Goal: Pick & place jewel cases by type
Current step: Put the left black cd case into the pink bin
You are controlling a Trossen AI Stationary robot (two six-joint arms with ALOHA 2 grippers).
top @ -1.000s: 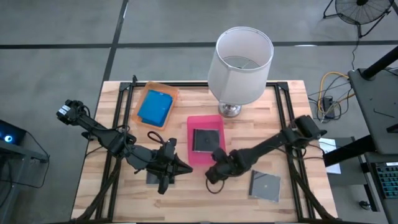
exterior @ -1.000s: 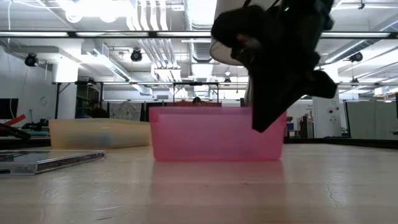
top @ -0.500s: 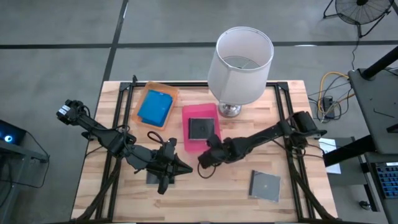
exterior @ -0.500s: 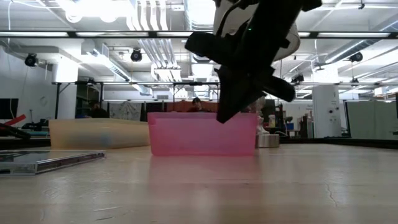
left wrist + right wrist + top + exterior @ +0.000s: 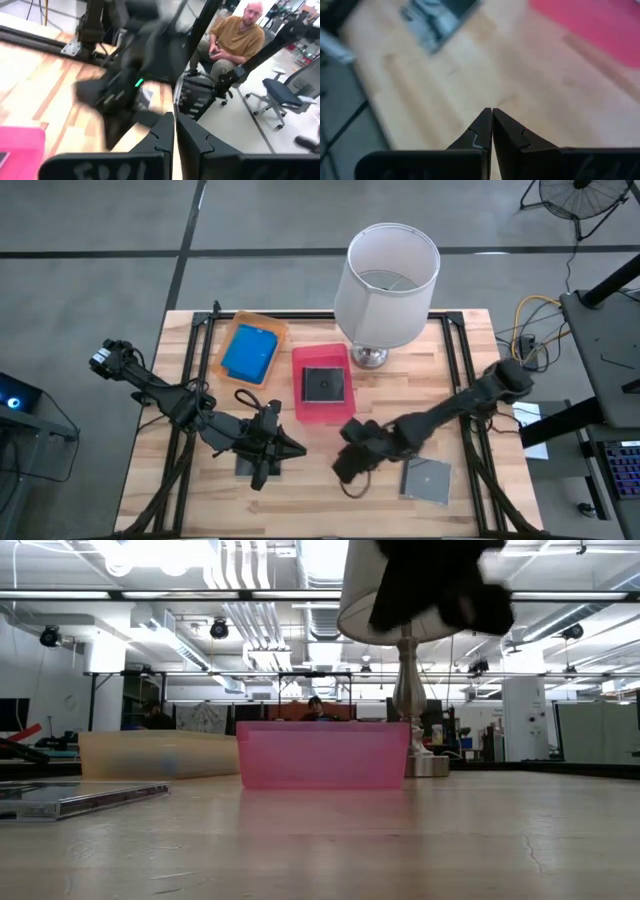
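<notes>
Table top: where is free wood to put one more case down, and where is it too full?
Bare wood lies along the table's right side, between the lamp and the loose grey case. The front-left corner is free too. The middle is crowded: pink tray, orange tray, the shut left gripper and the shut right gripper.

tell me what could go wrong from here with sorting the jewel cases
The right hand is shut above bare wood; unless it opens, it may shove the grey case beside it instead of gripping it.
The left hand hangs shut over another grey case, hiding most of it from above.
A wide swing could hit the lamp behind the pink tray.
</notes>
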